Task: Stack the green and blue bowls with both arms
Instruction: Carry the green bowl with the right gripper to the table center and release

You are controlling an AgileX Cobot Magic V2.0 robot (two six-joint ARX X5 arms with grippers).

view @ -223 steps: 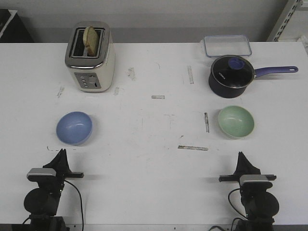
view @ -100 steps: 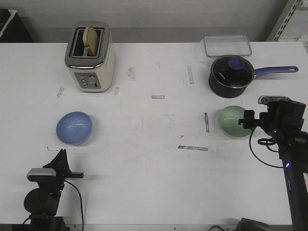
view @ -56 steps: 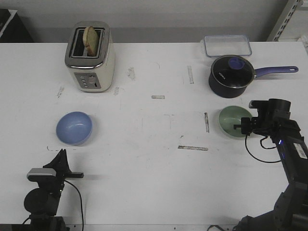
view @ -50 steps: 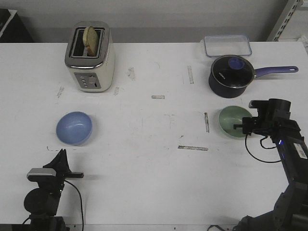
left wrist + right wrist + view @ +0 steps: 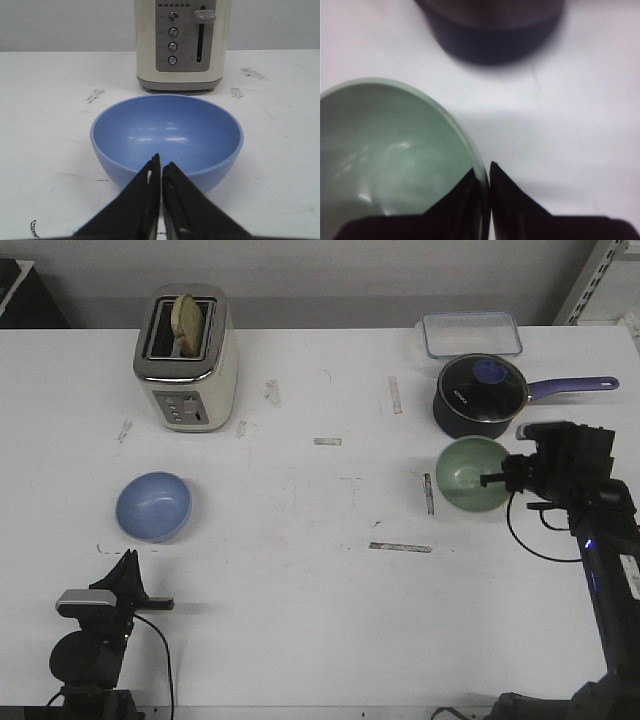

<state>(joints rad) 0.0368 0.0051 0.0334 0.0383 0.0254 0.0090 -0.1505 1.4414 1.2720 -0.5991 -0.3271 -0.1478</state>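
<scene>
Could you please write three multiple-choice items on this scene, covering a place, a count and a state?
1. What sits behind the round matte blue bowl?
A. cream toaster
B. saucepan
C. clear box

2. How many small bowls are on the white table?
A. one
B. two
C. three

3. The right pincer is
A. wide open
B. parked
C. pinching the pale green bowl's rim

Answers:
1. A, the cream toaster stands just beyond it.
2. B, one blue, one green.
3. C, its fingers close on the rim.

white brand mark on saucepan (image 5: 480, 397), illegible
</scene>
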